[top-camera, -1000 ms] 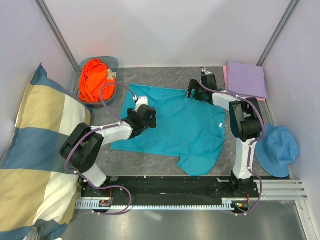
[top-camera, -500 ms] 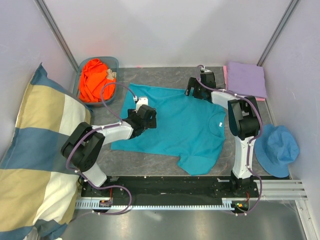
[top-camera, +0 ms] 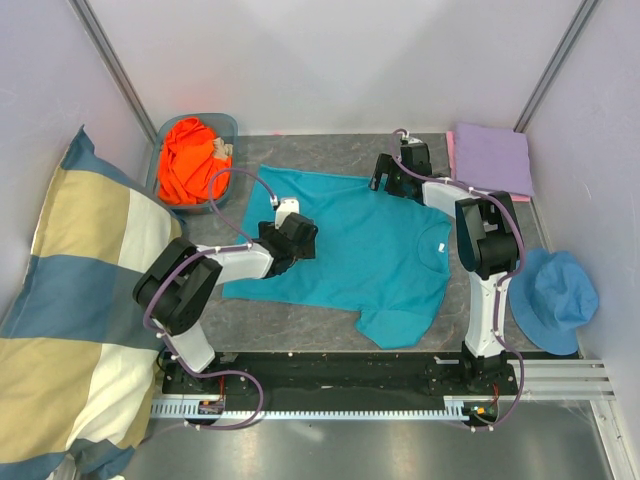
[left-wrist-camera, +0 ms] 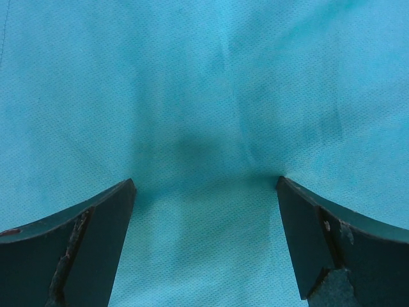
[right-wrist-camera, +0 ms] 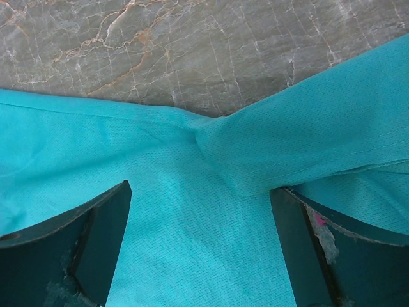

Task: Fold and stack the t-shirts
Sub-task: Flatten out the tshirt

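From above, the teal t-shirt [top-camera: 370, 260] lies spread flat mid-table [top-camera: 330, 150], the left claw [top-camera: 297, 237] over its left-centre and the right claw [top-camera: 388, 178] at its upper edge. Only the wrist views show both claws gaping wide and holding nothing. The right one straddles a folded sleeve beside bare marble.

Left arm [top-camera: 215, 266]: reaching forward and inward, elbow low, wrist tipped down.
Left gripper [top-camera: 293, 236]: jaws spread wide, pointing down.
Right arm [top-camera: 487, 240]: stretched far forward, angling left.
Right gripper [top-camera: 384, 179]: jaws wide apart too, tips low.
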